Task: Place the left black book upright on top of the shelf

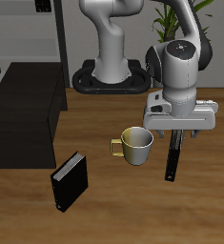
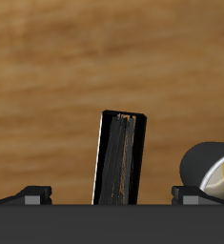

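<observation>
The left black book (image 1: 172, 158) stands upright on the wooden table beside the mug, thin edge toward the camera. My gripper (image 1: 177, 134) hangs right above its top end, jaws open and wide apart. In the wrist view the book (image 2: 120, 157) shows end-on with its dark page edge, between my two fingertips (image 2: 32, 194), which do not touch it. The shelf (image 1: 28, 114), a low black cabinet with a flat top, stands at the far side of the table from the book. The second black book (image 1: 71, 181) stands tilted near the table's front edge, in front of the shelf.
A yellow-cream mug (image 1: 135, 145) stands just beside the book and also shows in the wrist view (image 2: 211, 170). A grey open-frame rack (image 1: 32, 29) stands behind the shelf. The robot's base (image 1: 109, 74) and a plant (image 1: 166, 17) are at the back.
</observation>
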Controlling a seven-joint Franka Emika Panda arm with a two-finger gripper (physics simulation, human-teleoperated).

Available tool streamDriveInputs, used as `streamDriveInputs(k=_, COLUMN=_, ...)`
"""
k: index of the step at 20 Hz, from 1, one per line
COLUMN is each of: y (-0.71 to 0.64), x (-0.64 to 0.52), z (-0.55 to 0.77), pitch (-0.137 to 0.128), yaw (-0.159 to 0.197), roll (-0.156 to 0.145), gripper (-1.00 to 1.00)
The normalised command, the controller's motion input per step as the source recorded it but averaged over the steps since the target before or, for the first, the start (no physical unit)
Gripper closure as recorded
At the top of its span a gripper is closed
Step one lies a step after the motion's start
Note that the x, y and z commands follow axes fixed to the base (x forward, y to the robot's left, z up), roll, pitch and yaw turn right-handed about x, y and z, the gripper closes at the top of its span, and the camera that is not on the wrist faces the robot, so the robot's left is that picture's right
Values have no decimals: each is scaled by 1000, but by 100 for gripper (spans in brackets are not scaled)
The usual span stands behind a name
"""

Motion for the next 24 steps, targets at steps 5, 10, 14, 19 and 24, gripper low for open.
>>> streamDriveInputs(k=5, y=1, x=33, z=-227, pitch=43, yaw=-2, roll=34, gripper=-100)
streamDriveInputs(k=10, y=-46, x=6, z=-112, pitch=34, yaw=-18, roll=6, gripper=100)
streamDriveInputs(k=14, y=-17, x=-54, z=84, pitch=-12, yaw=-15, roll=10, gripper=100)
streamDriveInputs(k=19, y=-21, x=7, z=156, pitch=-15, yaw=3, roll=8, gripper=100)
streamDriveInputs(k=24, y=31, x=-157, z=572, pitch=-72, yaw=11, roll=16, gripper=100)
